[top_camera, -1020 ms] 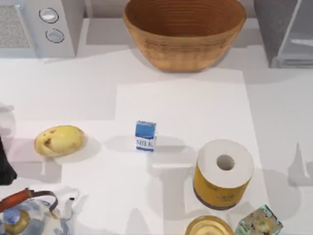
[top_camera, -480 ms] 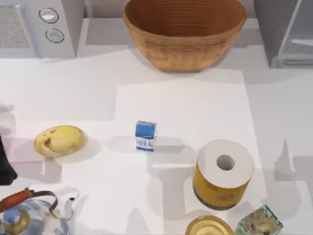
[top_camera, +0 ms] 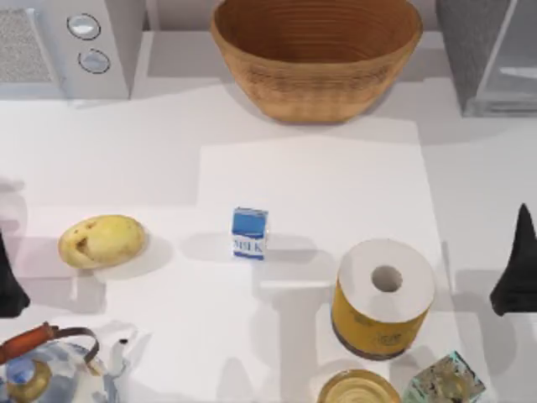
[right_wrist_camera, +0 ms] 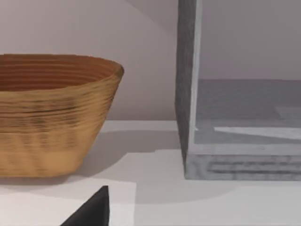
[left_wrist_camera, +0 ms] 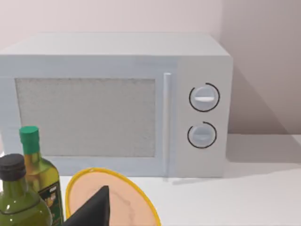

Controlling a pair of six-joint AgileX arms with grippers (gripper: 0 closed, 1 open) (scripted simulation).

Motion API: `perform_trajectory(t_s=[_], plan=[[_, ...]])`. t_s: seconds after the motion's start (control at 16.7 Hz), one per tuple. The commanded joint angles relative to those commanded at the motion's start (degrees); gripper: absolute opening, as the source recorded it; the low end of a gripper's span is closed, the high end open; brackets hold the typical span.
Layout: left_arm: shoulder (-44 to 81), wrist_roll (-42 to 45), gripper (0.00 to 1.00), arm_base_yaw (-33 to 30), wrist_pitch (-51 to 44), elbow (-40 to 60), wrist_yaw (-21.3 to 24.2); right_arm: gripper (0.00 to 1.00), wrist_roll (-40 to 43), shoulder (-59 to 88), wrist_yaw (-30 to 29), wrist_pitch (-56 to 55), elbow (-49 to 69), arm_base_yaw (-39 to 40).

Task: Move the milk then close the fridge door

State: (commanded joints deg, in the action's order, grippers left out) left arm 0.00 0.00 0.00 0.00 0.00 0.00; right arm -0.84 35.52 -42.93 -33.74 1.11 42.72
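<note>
The milk [top_camera: 249, 232], a small blue carton with a white lettered band, stands upright near the middle of the table. Nothing is touching it. At the back right corner the grey speckled fridge [top_camera: 464, 46] is open, its pale fridge door [top_camera: 513, 59] swung out. The right wrist view looks into the fridge's grey interior [right_wrist_camera: 249, 113]. My right gripper [top_camera: 514, 273] is a dark shape at the table's right edge, well right of the milk. My left gripper [top_camera: 7, 285] sits at the left edge.
A wicker basket [top_camera: 315, 54] stands at the back centre and a microwave [top_camera: 67, 42] at the back left. A potato [top_camera: 102, 241] lies left of the milk. A paper roll [top_camera: 383, 298], a kettle [top_camera: 42, 369], a yellow tin [top_camera: 359, 389] and a glass cube [top_camera: 445, 382] line the front.
My right gripper has come into the top view at the right edge, and its shadow has shifted left. The milk and the left arm have not moved.
</note>
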Motion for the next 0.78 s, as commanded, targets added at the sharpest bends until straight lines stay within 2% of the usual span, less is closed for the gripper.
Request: perform_trajectory(t_s=[0.3,0.78], plan=[[0.0,0.0,1.00,0.0,0.0,0.0,0.0,1.00,-0.2,7.9,-9.6,-7.5,0.2,9.5],[0.0,0.0,1.00,0.0,0.0,0.0,0.0,1.00,-1.5,10.2,-11.0,-7.9,1.9,11.5]])
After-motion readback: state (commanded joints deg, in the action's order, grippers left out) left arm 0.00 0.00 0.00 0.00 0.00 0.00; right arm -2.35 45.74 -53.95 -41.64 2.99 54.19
